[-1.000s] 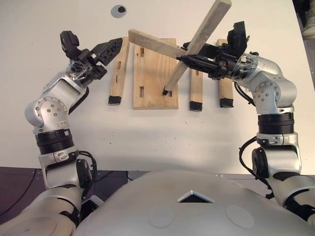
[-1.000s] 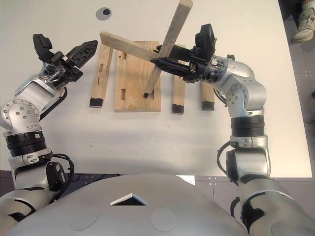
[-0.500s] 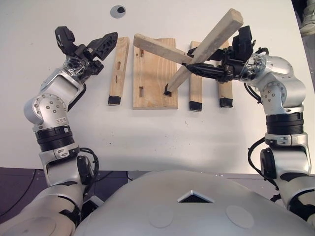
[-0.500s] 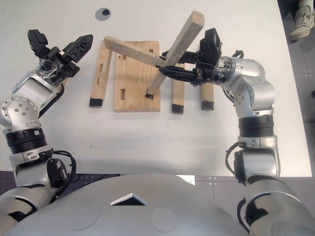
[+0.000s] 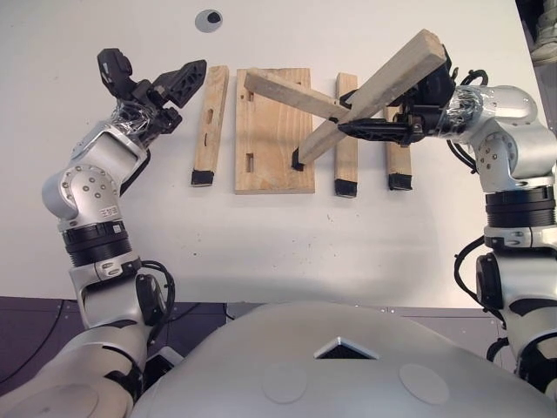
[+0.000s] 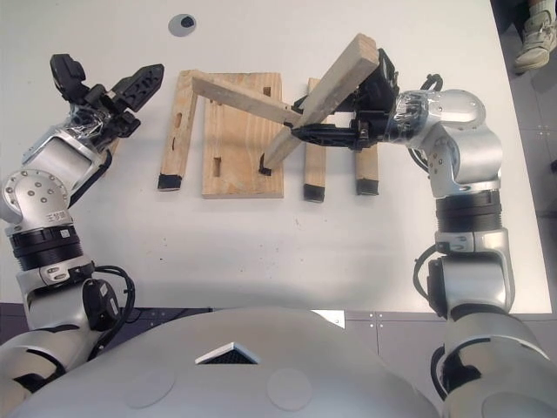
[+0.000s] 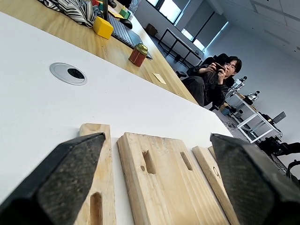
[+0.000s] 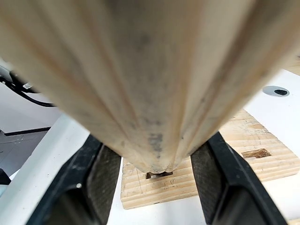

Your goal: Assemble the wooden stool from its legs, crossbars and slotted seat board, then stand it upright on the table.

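On the white table (image 5: 278, 235) the seat board (image 5: 271, 165) lies flat, slots up, with one loose leg (image 5: 207, 131) flat just beside its left edge and two more legs (image 5: 346, 170) flat side by side to its right. Right hand (image 5: 346, 128) is clamped on a tilted leg (image 5: 387, 77) whose black-capped foot rests on the board near its right edge, close to a slot, while its top slants up and to the right above the lying legs. A crossbar (image 5: 283, 89) is joined to this leg at mid-length and slants out over the board's far part. Left hand (image 5: 183, 80) hovers with fingers well apart just left of the loose leg's far end, holding nothing. A round grommet (image 5: 209, 19) sits in the table beyond the parts
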`<state>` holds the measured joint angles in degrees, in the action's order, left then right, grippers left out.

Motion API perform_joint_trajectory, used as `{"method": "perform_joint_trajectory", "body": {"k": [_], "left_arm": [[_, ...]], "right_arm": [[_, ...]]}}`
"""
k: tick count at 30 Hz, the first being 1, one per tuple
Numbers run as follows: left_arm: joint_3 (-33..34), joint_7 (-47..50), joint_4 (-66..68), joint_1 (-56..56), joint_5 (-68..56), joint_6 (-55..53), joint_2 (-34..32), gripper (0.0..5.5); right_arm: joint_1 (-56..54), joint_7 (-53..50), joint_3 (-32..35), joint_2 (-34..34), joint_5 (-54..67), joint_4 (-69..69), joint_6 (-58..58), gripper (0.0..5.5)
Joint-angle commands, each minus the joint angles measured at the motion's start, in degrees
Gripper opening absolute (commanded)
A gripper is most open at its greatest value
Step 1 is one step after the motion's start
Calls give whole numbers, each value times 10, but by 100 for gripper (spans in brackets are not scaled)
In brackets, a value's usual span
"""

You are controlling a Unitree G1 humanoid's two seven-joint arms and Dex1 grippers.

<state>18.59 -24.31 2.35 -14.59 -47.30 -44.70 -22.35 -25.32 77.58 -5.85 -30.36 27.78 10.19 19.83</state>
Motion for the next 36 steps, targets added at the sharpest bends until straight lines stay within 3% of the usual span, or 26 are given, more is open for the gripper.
{"method": "perform_joint_trajectory", "body": {"k": [1, 8, 15, 22, 36], "left_arm": [[6, 7, 0, -3, 7, -4, -1, 413], [7, 9, 1, -2, 9, -2, 4, 413], [5, 17, -7, 5, 11, 1, 13, 413], [8, 32, -20, 19, 11, 10, 33, 413], [28, 49, -7, 25, 11, 14, 42, 413]], "right_arm": [[-6, 8, -2, -29, -15, -11, 9, 204], [-4, 10, -13, -37, -34, -24, -7, 204], [-42, 4, -113, -45, -138, -23, -29, 204], [-78, 21, -166, -54, -137, -32, 66, 204], [1, -74, -289, -72, -200, 13, 136, 204]]}}
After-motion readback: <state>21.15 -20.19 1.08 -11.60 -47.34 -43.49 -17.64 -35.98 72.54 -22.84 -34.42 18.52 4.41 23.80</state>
